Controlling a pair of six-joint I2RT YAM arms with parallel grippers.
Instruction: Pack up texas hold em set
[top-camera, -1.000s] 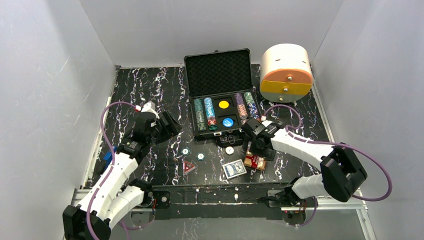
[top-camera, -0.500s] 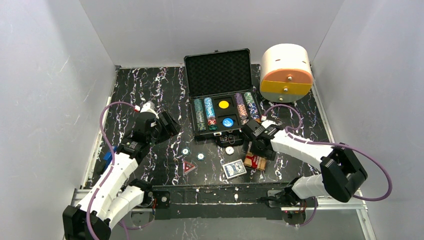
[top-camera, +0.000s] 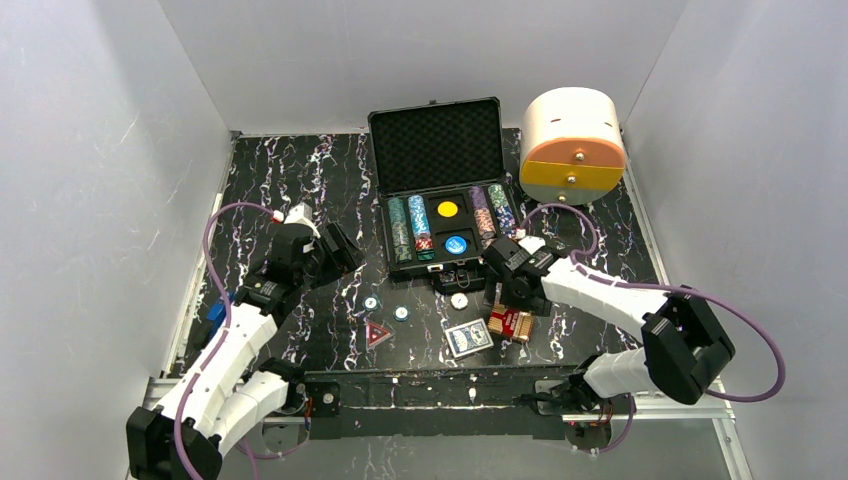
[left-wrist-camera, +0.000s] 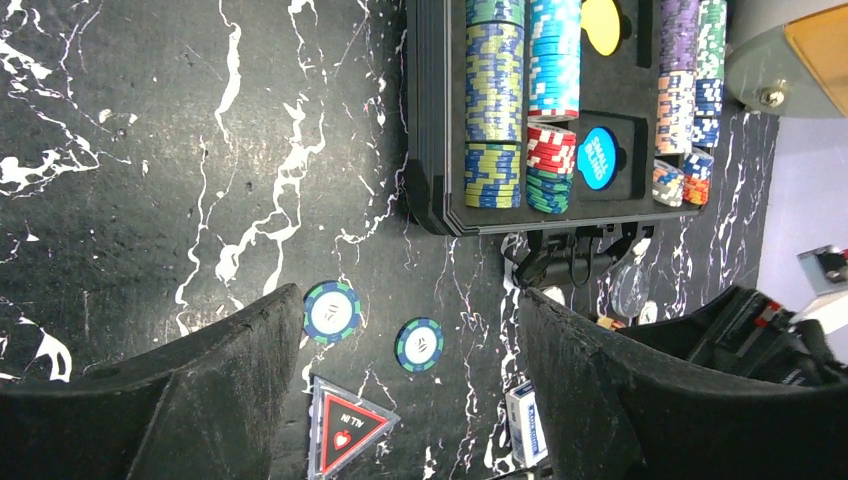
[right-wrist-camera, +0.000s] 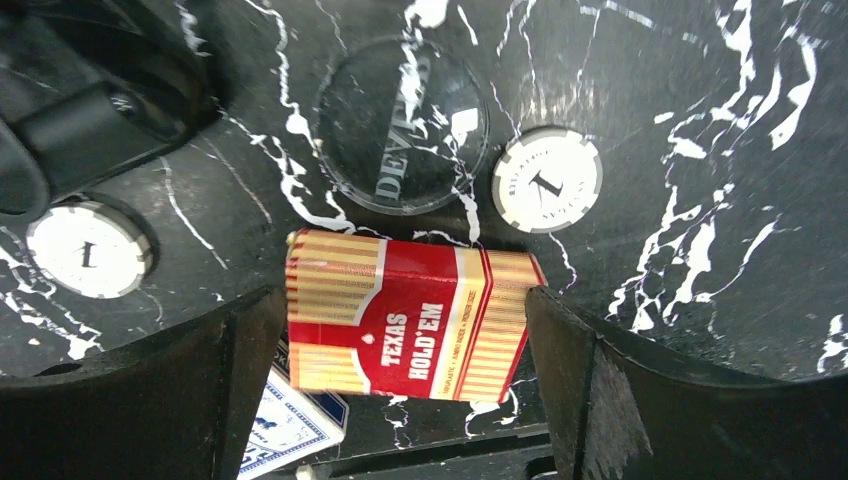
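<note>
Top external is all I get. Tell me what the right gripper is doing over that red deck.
Observer: The right gripper is open, with one finger on each side of the red deck.
Operator: Read me its label.
Observer: It says TEXAS HOLD'EM.
Operator: Now give me the left wrist.
Observer: The left gripper is open, and the red triangle between its fingers in that view reads ALL IN.
</note>
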